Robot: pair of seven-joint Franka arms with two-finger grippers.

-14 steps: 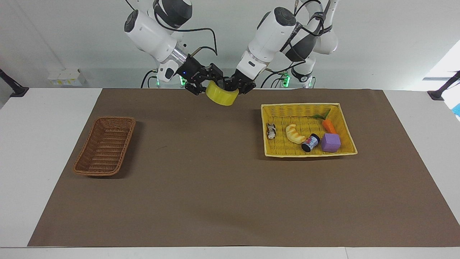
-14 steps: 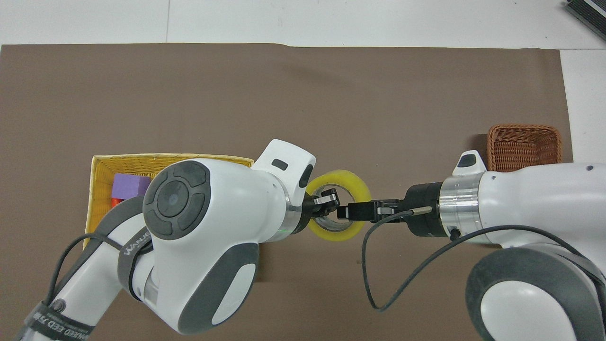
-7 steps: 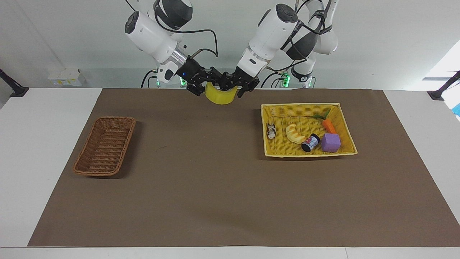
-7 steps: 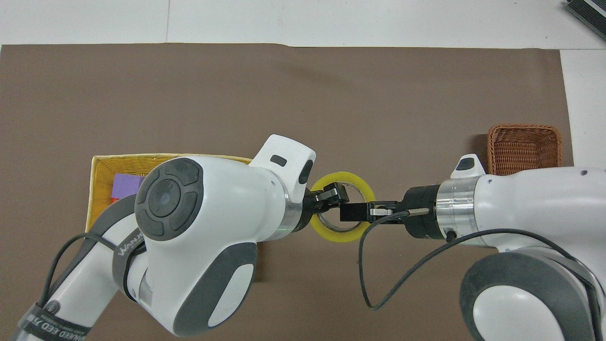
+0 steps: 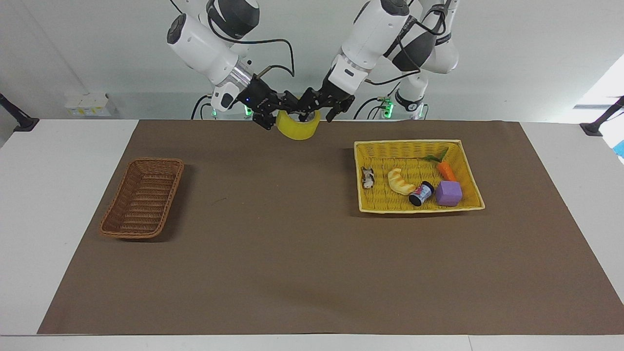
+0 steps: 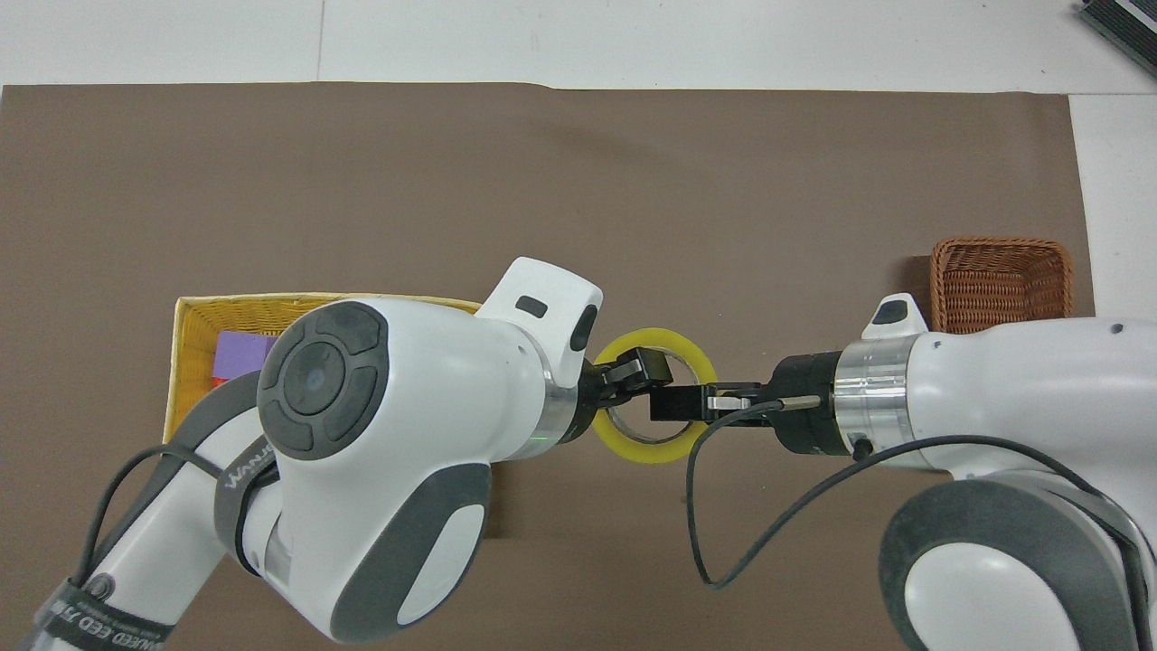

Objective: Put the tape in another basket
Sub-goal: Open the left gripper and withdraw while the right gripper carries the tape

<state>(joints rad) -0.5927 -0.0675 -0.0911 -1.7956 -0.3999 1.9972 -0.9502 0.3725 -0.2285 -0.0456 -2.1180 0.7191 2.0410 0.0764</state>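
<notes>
The yellow tape (image 5: 298,129) hangs level in the air between both grippers, over the middle of the mat. It also shows in the overhead view (image 6: 653,450). My right gripper (image 5: 278,113) (image 6: 691,402) is shut on the roll's wall. My left gripper (image 5: 319,108) (image 6: 633,375) stands with its fingers spread, one reaching into the roll's hole, the other outside it. The dark reddish-brown wicker basket (image 5: 168,192) (image 6: 1001,271) sits empty at the right arm's end of the table.
A yellow woven basket (image 5: 419,143) (image 6: 271,304) at the left arm's end holds a croissant toy (image 5: 400,182), a carrot (image 5: 445,170), a purple cube (image 5: 448,193), a small can (image 5: 421,193) and a small figure (image 5: 367,177). A brown mat (image 5: 292,243) covers the table.
The tape stayed in about the same place. The left arm lifted and its fingers now stand apart at the roll; the right gripper closed in on the roll's wall.
</notes>
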